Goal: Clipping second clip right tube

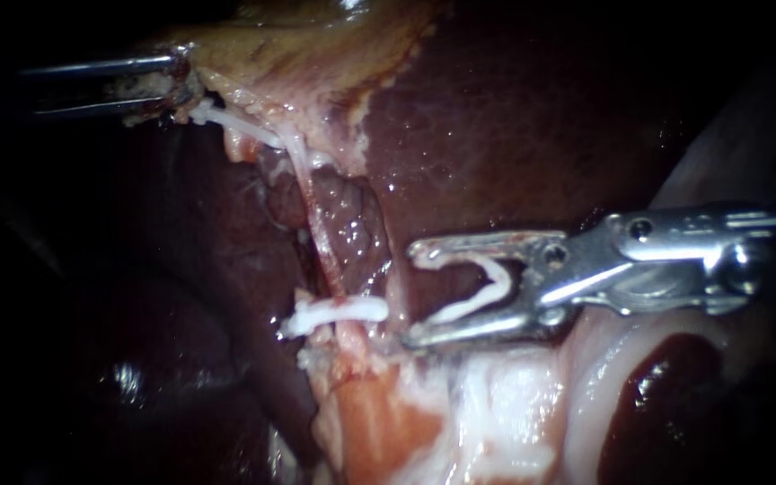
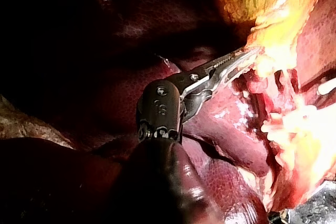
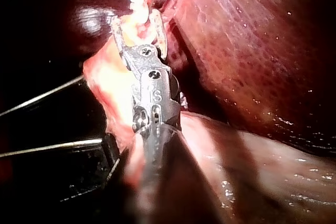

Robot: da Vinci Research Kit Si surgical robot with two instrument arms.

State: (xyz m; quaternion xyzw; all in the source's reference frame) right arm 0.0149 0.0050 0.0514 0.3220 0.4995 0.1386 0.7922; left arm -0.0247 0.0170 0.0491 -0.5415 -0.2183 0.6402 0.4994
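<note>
The left instrument (image 1: 175, 87) is seen clamped shut on yellowish tissue (image 1: 262, 45), which is held taut away from the right instrument. Just ahead of the right jaw tips the tube (image 1: 321, 242) is found, stretched and bare. A seated clip (image 1: 334, 313) is noted across it, just beyond the lower tip. Which tube is the right one cannot be told. On the right instrument (image 1: 413, 295) the jaws are spread wide and an open clip (image 1: 491, 289) is cradled between them, touched by both. The tube is not yet enclosed. Risks are judged as follows. If the jaws are closed short of the tube, the open clip would be fired on nothing or on half the tube. If the jaws are advanced low, the seated clip could be struck or overlapped. The liver (image 1: 514, 117) beside the upper jaw could be scraped. Count: two instruments, three clips, one distinct tube.
</note>
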